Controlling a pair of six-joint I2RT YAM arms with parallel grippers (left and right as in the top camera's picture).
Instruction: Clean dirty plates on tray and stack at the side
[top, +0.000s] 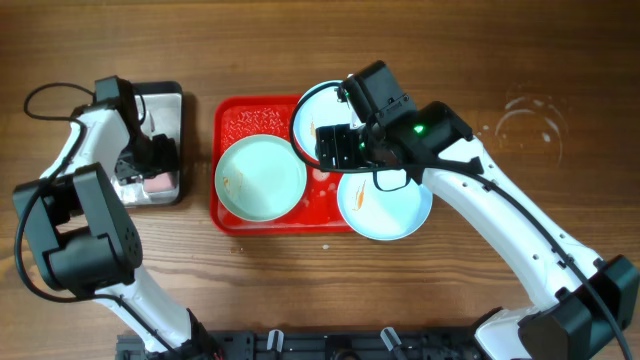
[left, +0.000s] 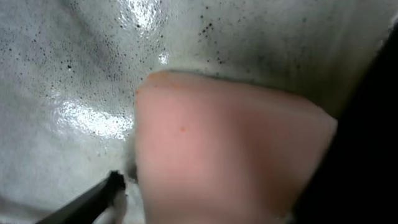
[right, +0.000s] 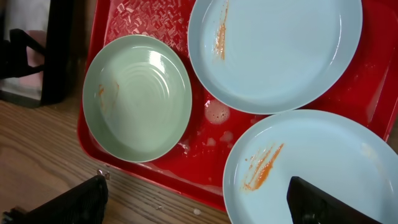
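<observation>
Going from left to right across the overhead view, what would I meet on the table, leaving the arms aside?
metal pan → red tray rim → pale green plate → far light-blue plate → near light-blue plate with an orange smear → wet rings on the bare wood

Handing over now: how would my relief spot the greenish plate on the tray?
Find the red tray at mid-table. At its end nearest the metal pan lies the greenish plate, faintly smeared orange near its rim. The far plate and the near plate beside it are pale blue and shallower; it alone is green-tinted and deeper.
</observation>
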